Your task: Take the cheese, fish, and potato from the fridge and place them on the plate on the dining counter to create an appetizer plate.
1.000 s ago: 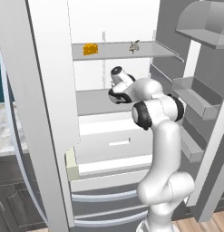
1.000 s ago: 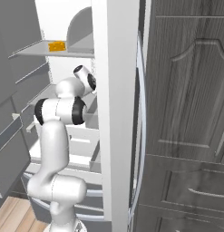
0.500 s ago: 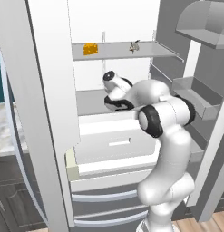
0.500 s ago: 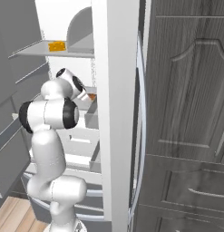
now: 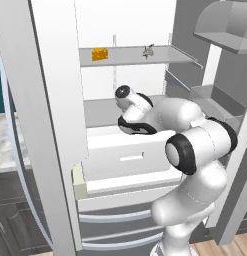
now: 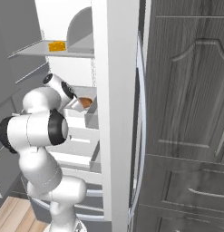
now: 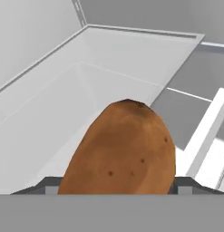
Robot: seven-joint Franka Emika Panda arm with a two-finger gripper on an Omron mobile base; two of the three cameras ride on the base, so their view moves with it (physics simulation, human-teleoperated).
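Left base view: the fridge stands open, and the cheese and the fish both sit on the upper shelf, well apart from each other and untouched. The white arm reaches in below that shelf, over the drawers.

Right base view: the potato shows as a brown lump just beyond the arm's wrist, inside the fridge; the cheese lies on the upper shelf above.

Hand view: the potato sits right at the gripper, between the two dark tips, above a white drawer. The fingers stand wide around it, apparently gripping it, though firm contact is hard to confirm.

Judged from this, nothing has reached the plate: the potato is first, cheese and fish remain.
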